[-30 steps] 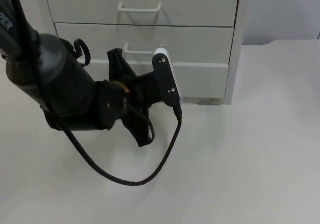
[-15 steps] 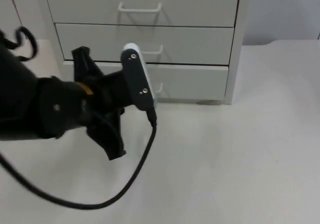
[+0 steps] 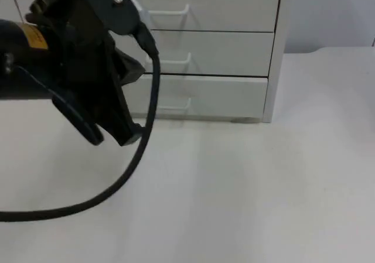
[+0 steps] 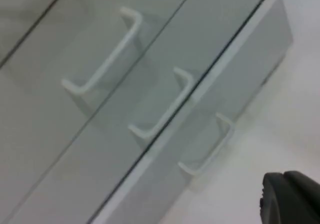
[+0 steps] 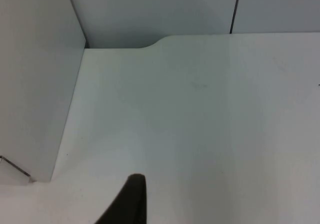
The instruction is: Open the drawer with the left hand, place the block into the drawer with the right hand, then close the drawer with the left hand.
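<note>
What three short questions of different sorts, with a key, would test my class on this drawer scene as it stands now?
1. True or false: the left gripper is clamped on a drawer handle.
2. How many drawer handles show in the left wrist view?
3. Multiple choice: the bottom drawer compared with the one above it is A) flush, B) sticking out slightly, C) pulled fully out.

Key
1. False: it hangs in front of the drawer unit, apart from the handles.
2. Three: upper handle, middle handle, bottom handle.
3. B.
</note>
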### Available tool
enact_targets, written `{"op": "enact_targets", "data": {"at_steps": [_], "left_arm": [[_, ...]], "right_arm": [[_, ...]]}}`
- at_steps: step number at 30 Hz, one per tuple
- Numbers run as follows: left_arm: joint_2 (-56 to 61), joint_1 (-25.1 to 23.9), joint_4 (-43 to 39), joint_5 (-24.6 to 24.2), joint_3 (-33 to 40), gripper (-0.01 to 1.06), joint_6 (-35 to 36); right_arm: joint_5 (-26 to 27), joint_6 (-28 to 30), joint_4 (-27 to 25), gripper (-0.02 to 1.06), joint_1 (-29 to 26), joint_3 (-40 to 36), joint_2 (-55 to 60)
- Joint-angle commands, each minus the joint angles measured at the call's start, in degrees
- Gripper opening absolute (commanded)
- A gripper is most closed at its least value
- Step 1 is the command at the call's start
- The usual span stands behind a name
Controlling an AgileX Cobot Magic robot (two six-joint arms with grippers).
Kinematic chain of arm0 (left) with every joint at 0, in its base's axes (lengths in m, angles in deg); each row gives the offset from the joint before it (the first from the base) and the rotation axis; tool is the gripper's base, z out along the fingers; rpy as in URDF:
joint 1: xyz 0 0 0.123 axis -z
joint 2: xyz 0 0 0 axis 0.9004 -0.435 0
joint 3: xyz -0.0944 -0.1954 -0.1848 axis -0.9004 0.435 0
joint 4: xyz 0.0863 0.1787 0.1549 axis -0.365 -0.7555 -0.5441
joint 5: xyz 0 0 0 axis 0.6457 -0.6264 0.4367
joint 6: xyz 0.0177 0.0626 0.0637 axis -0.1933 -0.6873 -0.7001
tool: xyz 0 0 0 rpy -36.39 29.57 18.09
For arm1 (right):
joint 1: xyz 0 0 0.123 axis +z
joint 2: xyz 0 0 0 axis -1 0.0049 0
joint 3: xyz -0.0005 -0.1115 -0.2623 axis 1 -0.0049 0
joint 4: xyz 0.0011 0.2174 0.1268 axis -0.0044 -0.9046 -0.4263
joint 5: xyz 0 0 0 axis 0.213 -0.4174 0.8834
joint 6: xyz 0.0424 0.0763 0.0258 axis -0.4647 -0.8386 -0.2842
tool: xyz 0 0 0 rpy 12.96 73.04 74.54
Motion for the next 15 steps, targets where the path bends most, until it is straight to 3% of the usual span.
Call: {"op": "enact_targets", "data": {"at_steps": [1,2,4,6,15], "left_arm": [[2.34,-0.01,-6.4,-2.4,-0.02,0.0,10.28],[2.34,-0.01,-6.4,-2.4,-0.02,0.0,10.28],[3.88,-0.01,-17.53,-5.18,-2.46,0.0,27.03],[4.5,-0.01,-21.63,-7.18,-4.17,0.0,35.22],[11.36,-0.01,-20.08,-7.62,-4.94,0.0,32.36]], "right_arm": [[0.45,0.0,0.28,1.05,0.09,-0.24,-0.16],[0.45,0.0,0.28,1.05,0.09,-0.24,-0.16],[0.45,0.0,0.28,1.05,0.09,-0.24,-0.16],[0.45,0.0,0.28,1.05,0.09,-0.24,-0.16],[0.45,0.0,0.28,1.05,0.09,-0.24,-0.16]]}}
